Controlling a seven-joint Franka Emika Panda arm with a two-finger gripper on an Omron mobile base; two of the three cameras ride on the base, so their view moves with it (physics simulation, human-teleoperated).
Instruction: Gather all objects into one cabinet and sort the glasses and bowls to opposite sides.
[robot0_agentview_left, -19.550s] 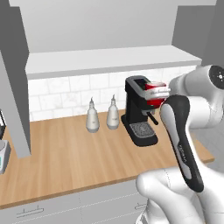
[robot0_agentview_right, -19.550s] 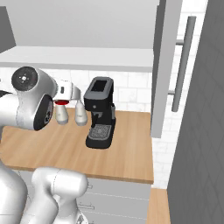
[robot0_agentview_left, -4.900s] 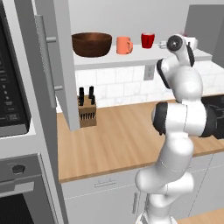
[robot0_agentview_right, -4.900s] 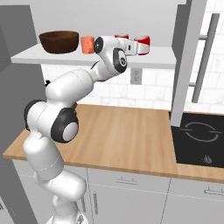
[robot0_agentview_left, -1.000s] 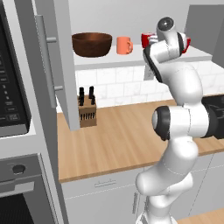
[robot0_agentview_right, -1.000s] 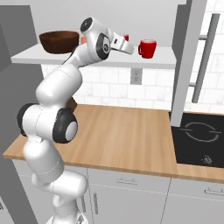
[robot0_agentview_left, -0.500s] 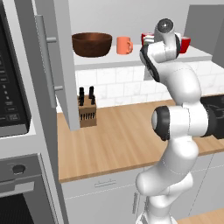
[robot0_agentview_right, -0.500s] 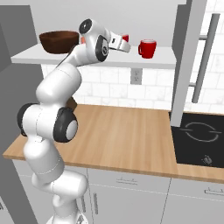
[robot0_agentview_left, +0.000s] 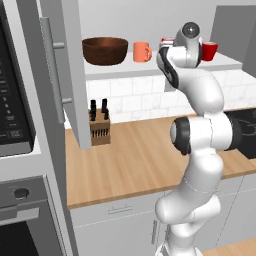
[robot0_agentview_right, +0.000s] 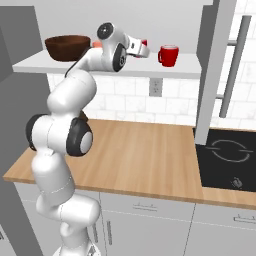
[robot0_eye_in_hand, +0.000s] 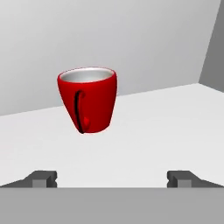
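Observation:
The open cabinet's pale shelf (robot0_agentview_left: 231, 62) (robot0_agentview_right: 192, 67) carries everything. A dark brown bowl (robot0_agentview_left: 105, 50) (robot0_agentview_right: 67, 47) sits at its left end, with the salmon-orange mug (robot0_agentview_left: 141, 51) beside it. One red cup (robot0_agentview_left: 209, 51) (robot0_agentview_right: 169, 55) stands upright toward the right end. A second red cup (robot0_agentview_right: 144, 42) peeks out just behind my hand. My gripper (robot0_agentview_right: 144, 51) (robot0_eye_in_hand: 113, 179) hovers over the shelf between mug and right cup, open and holding nothing. In the hand view a red cup (robot0_eye_in_hand: 87, 99) stands ahead, clear of both fingertips (robot0_eye_in_hand: 43, 178), its handle facing me.
Grey cabinet doors (robot0_agentview_left: 65, 75) (robot0_agentview_right: 210, 75) hang open on both sides of the shelf. Below lie the wooden counter (robot0_agentview_left: 135, 160), a knife block (robot0_agentview_left: 99, 127) at its back left and a black hob (robot0_agentview_right: 227, 150) at the right. An oven column (robot0_agentview_left: 15, 110) stands at far left.
Over the last second the arm has barely shifted and the jaws have stayed open. Long before, the base stood at a coffee machine; since then the hand moved left from the right cup.

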